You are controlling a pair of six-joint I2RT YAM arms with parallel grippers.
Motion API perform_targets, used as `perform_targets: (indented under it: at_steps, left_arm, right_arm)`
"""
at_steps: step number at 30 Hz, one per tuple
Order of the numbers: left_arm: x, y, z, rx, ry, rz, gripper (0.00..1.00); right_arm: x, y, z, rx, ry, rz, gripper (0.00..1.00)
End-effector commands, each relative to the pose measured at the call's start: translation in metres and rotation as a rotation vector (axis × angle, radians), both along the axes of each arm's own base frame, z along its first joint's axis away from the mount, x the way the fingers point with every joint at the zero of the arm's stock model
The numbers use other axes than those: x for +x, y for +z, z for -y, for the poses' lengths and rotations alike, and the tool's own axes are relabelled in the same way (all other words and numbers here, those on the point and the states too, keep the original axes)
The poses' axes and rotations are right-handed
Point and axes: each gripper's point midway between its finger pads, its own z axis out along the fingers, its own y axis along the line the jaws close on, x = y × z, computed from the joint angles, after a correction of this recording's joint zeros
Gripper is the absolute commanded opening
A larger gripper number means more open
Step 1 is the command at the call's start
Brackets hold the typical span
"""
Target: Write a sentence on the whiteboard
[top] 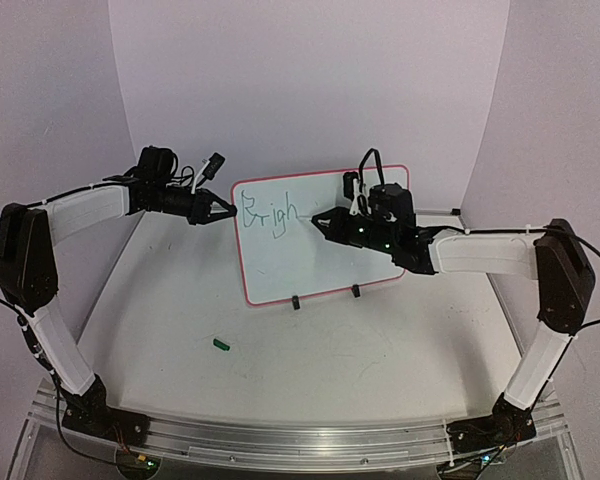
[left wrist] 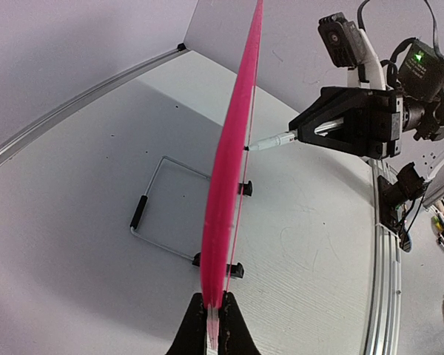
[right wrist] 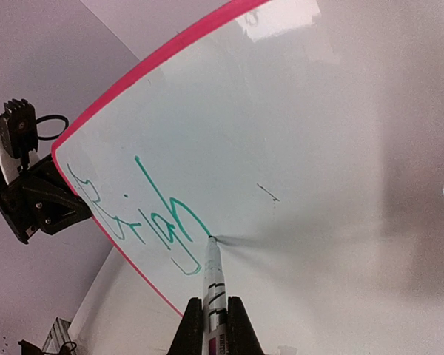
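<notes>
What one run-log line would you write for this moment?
left gripper: shut on whiteboard edge | right gripper: shut on marker | tip: on whiteboard | written: Brigh | sentence: unfinished

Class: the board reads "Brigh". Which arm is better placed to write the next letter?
Right: the right gripper holds the marker, tip on the whiteboard; the left gripper only clamps the whiteboard's edge.
</notes>
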Motion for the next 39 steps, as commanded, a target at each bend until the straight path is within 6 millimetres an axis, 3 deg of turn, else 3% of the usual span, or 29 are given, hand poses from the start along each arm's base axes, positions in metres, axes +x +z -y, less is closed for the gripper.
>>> perform_targets:
  at_steps: [1, 4, 12, 15, 26, 39]
  left_arm:
    - [-0.015, 0.017, 0.008, -0.008, -0.044, 0.021, 0.00]
    - [-0.015, 0.017, 0.008, -0.009, -0.046, 0.020, 0.00]
    - [-0.015, 0.016, 0.009, -0.005, -0.044, 0.020, 0.00]
    - [-0.015, 0.015, 0.009, -0.005, -0.044, 0.020, 0.00]
    - [-0.014, 0.014, 0.009, -0.002, -0.043, 0.018, 0.00]
    - [-0.014, 0.013, 0.009, 0.003, -0.041, 0.018, 0.00]
  right_arm:
    - [0.000, 0.012, 0.009, 0.024, -0.027, 0.015, 0.00]
    - [-0.002, 0.018, 0.009, 0.030, -0.020, 0.028, 0.00]
    - [-0.018, 0.060, 0.006, 0.077, 0.062, 0.105, 0.00]
    - [-0.017, 0.065, 0.010, 0.080, 0.039, 0.111, 0.00]
    - [0.000, 0.044, 0.004, 0.032, 0.009, 0.078, 0.00]
    - [0.014, 0.035, 0.007, 0.021, -0.024, 0.068, 0.00]
